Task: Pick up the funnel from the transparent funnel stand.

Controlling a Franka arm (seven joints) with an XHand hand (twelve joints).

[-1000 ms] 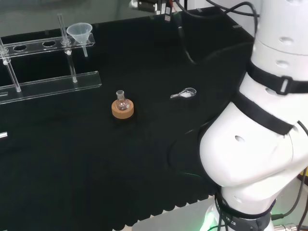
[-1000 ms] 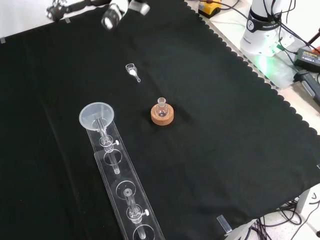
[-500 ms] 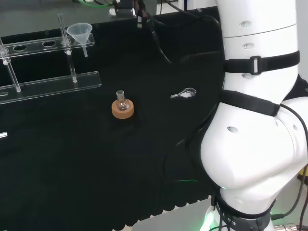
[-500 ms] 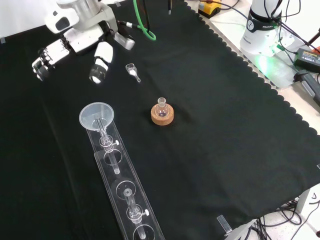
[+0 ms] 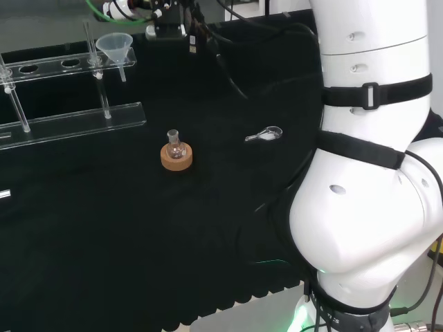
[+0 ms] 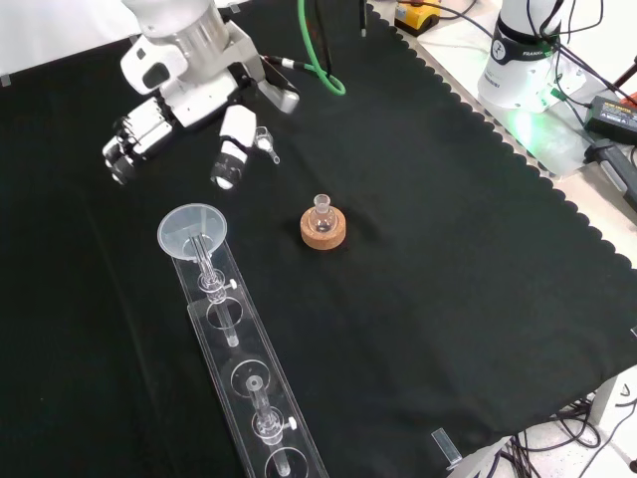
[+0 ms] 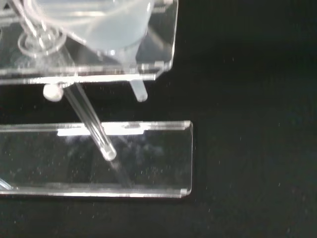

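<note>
The clear funnel (image 6: 193, 231) sits in the end hole of the transparent stand (image 6: 245, 386), its stem hanging through the upper shelf. In the front view the hand (image 6: 191, 82) hovers just beyond that end of the stand, open, with its fingers (image 6: 132, 147) and thumb spread apart and nothing between them. It does not touch the funnel. In the head view the funnel (image 5: 114, 46) stands at the right end of the stand (image 5: 66, 66), with the hand (image 5: 166, 17) to its right. The wrist view shows the funnel (image 7: 111, 27) and the stand's base (image 7: 148, 158) up close.
A small round flask on a cork ring (image 6: 323, 227) stands right of the funnel in the front view. A small clear scoop (image 6: 265, 142) lies on the cloth beside the thumb. The arm's white links (image 5: 367, 173) stand at the head view's right.
The hand has come in from the front view's top and moved down toward the funnel end of the stand. Funnel, flask and scoop have not moved.
</note>
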